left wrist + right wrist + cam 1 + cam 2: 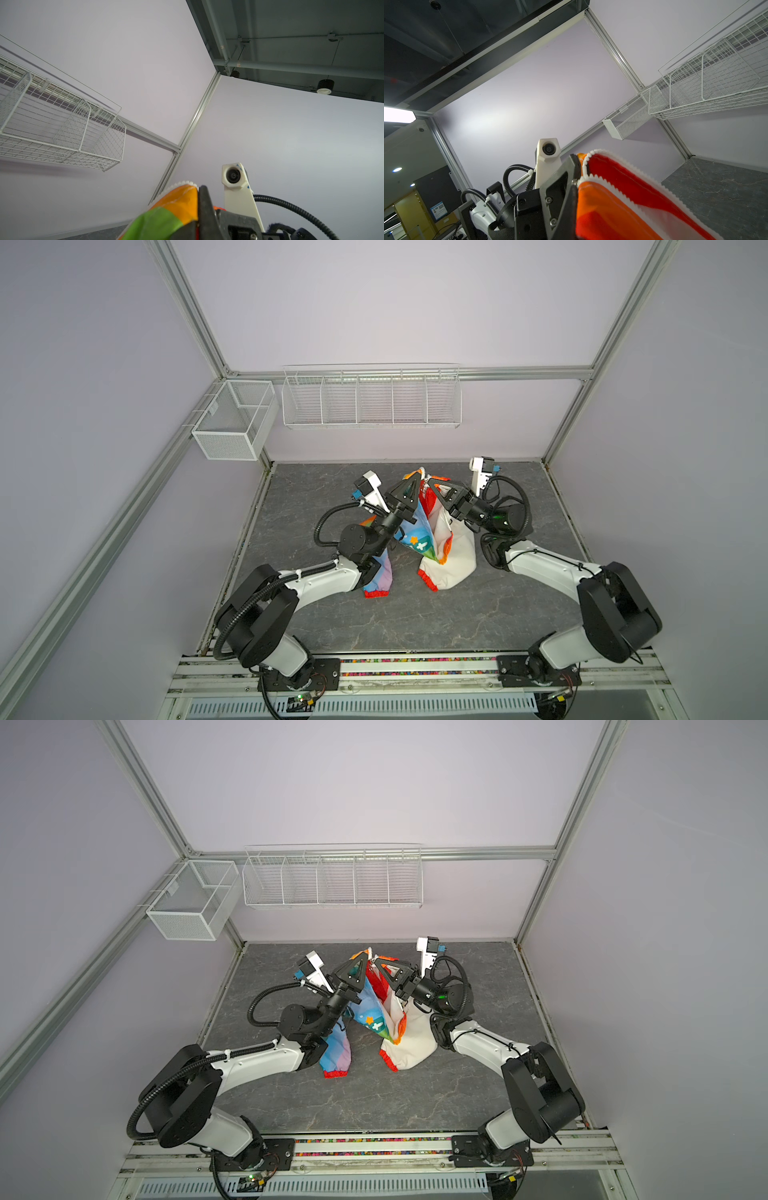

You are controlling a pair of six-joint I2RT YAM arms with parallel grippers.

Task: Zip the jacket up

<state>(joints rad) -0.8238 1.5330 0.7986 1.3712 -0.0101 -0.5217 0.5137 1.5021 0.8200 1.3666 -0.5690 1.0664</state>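
The jacket (455, 560) (411, 1044) hangs bunched above the table in both top views, with rainbow fabric on the left, white on the right and red cuffs (376, 594) low down. My left gripper (414, 477) (365, 956) and right gripper (429, 482) (379, 962) are both shut on its raised top edge, tips nearly touching. In the left wrist view, orange and green cloth (166, 214) sits in my left gripper (199, 199). In the right wrist view, two rows of white zipper teeth (612, 187) run apart and converge by my right gripper (576, 187).
A white wire shelf (372, 400) hangs on the back wall and a white mesh box (232, 423) on the left wall. The grey marbled table (415, 622) is bordered by aluminium frame posts. Both arms angle inward from the front rail.
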